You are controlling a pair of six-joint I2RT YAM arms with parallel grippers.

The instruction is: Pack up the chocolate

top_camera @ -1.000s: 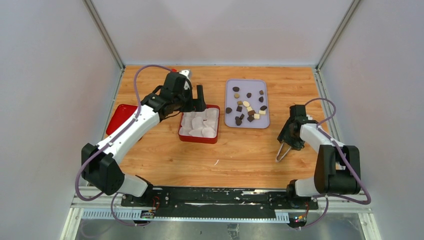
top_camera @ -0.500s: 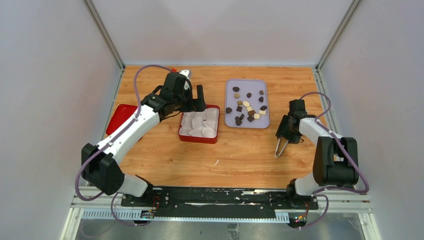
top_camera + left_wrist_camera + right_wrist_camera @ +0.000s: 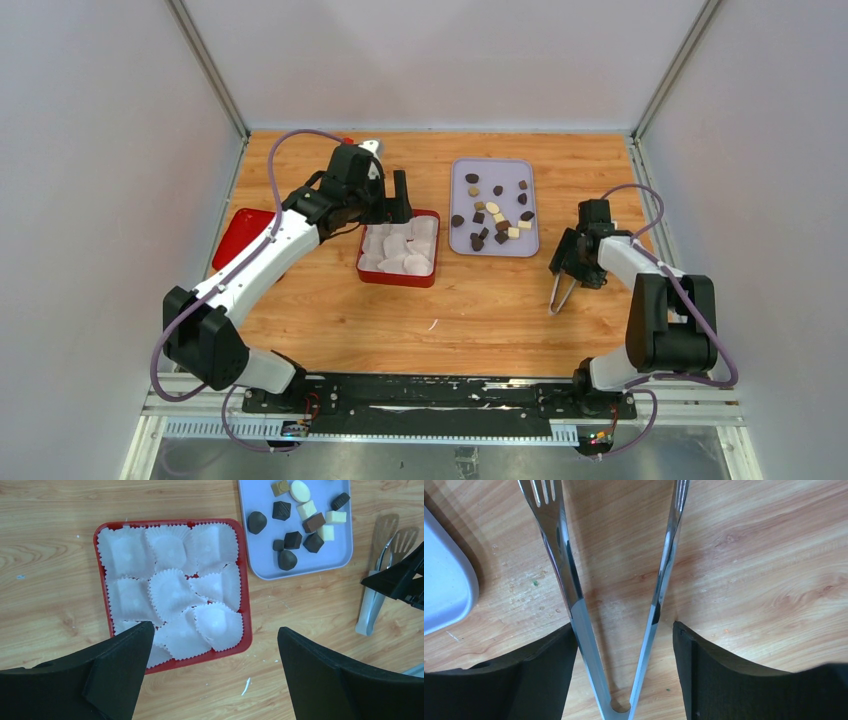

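The chocolate (image 3: pixel 494 207), several small dark, brown and cream pieces, lies on a lavender tray (image 3: pixel 462 170); it also shows in the left wrist view (image 3: pixel 300 515). A red box (image 3: pixel 399 277) full of white paper cups (image 3: pixel 170 587) holds no chocolate. My left gripper (image 3: pixel 400 193) hovers open and empty over the box's far edge; its jaws (image 3: pixel 215 630) are wide apart. My right gripper (image 3: pixel 568 270) is low over metal tongs (image 3: pixel 559 296), right of the tray. In the right wrist view it (image 3: pixel 624 627) is open and straddles the tongs (image 3: pixel 574 605) near their hinge.
A red lid (image 3: pixel 240 235) lies at the table's left edge. A small white and red part (image 3: pixel 367 146) sits on my left gripper's wrist. A white scrap (image 3: pixel 432 324) lies on the wood in front of the box. Grey walls enclose the table.
My right gripper has moved a little away from the arm bases, staying over the tongs. The left arm has not moved.
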